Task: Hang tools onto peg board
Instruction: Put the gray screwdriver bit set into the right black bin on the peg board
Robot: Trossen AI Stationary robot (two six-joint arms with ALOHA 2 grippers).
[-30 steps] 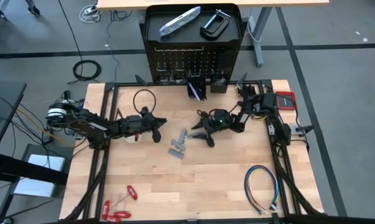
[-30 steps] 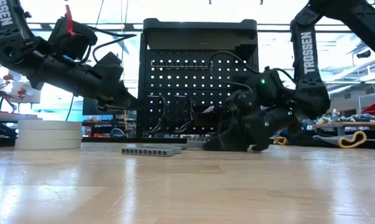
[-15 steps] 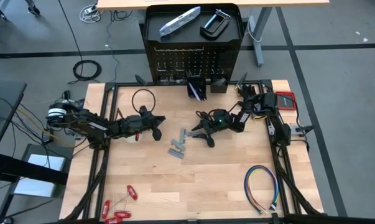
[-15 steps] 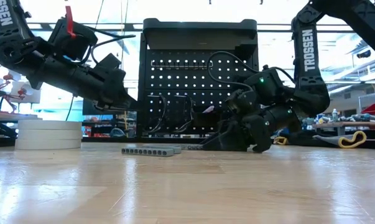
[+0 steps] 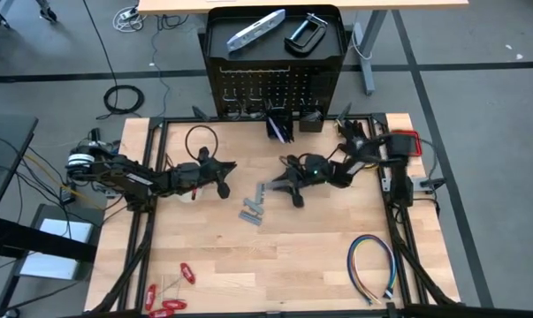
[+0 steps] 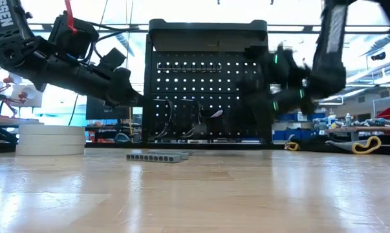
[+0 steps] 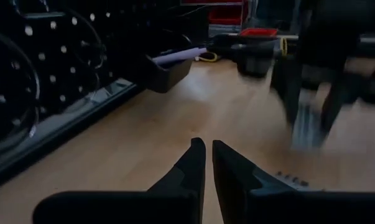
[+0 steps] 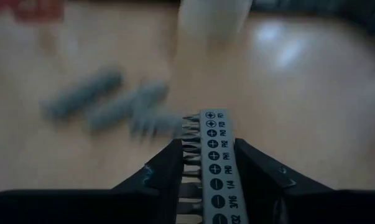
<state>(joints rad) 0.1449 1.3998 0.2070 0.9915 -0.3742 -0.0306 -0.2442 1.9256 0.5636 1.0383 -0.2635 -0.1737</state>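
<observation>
Since a second ago, the right gripper (image 5: 268, 187) has lifted off the table with a grey bit holder (image 8: 213, 163) clamped between its fingers; a second ago it sat low over the grey pieces (image 5: 252, 208). I read the grip from the right wrist view: both fingers press the holder's long sides, and its long axis runs straight out along the fingers, with the printed bit labels facing the camera.

From above, the peg board (image 5: 275, 84) stands at the table's far edge, beyond and slightly to the side of the right gripper, which points away from the board, toward the left arm. In my judgement, the coming move turns on swinging the wrist round until the holder's axis meets a hook on the panel.

The left gripper (image 7: 208, 163) waits nearer the table's left side, fingers nearly together on nothing. The right arm is the nearer to the board's middle.

Limits: the right arm is smeared by motion in the low view, so I cannot read its height. The holder's hanging hole, if any, is not visible. The remaining grey pieces are blurred.
</observation>
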